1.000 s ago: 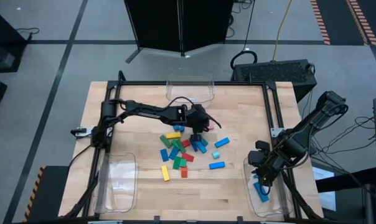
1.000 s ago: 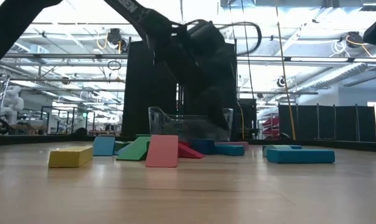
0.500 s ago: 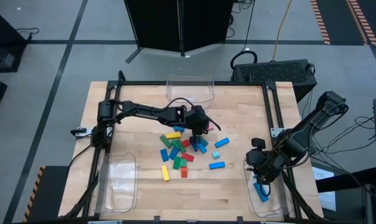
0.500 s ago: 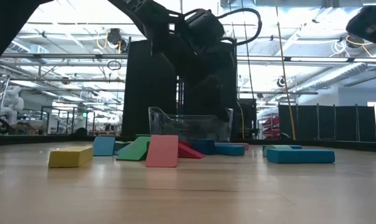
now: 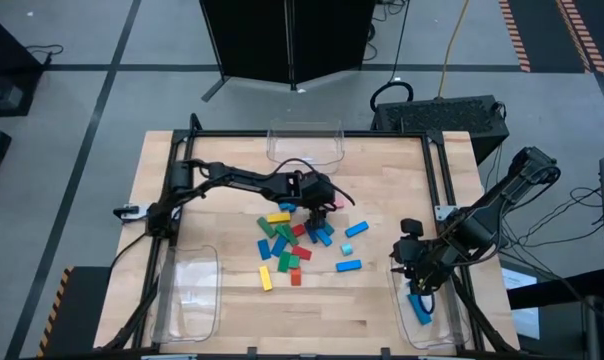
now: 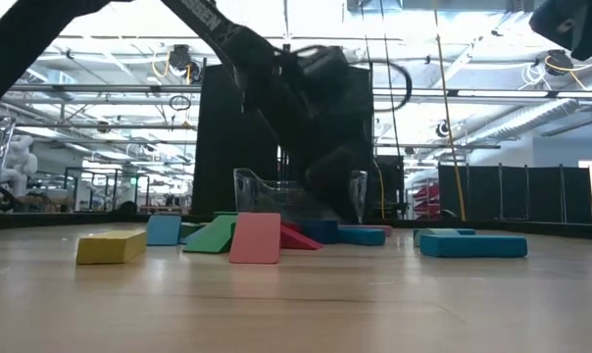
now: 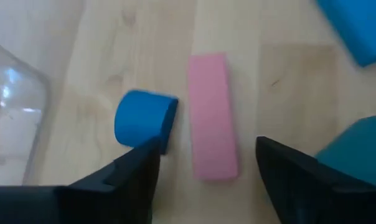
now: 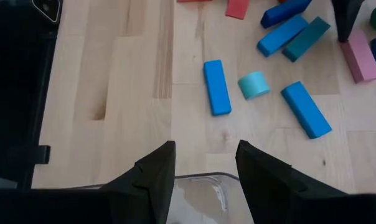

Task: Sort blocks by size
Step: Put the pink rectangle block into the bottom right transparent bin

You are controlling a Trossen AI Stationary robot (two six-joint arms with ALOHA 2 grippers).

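mid-sort: blocks (image 5: 297,243) heaped at the middle of the tabletop (image 5: 232,310), one blue piece (image 5: 420,306) already in the right-hand bin (image 5: 407,330). left claw (image 7: 206,177) spread wide, straddling a pink bar (image 7: 211,116); next, by judgement, lowering and closing on it. right claw (image 8: 203,165) part open, empty, above that bin. no readable writing anywhere

Even, bright overhead light falls on the table (image 5: 382,310), with only soft, short shadows beside the blocks (image 5: 292,240). In the low view, ceiling lamps (image 6: 129,20) glare white and the left arm (image 6: 306,108) shows as a dark, motion-smeared silhouette. The left wrist view is soft: the pink block (image 7: 211,115) has fuzzy edges.
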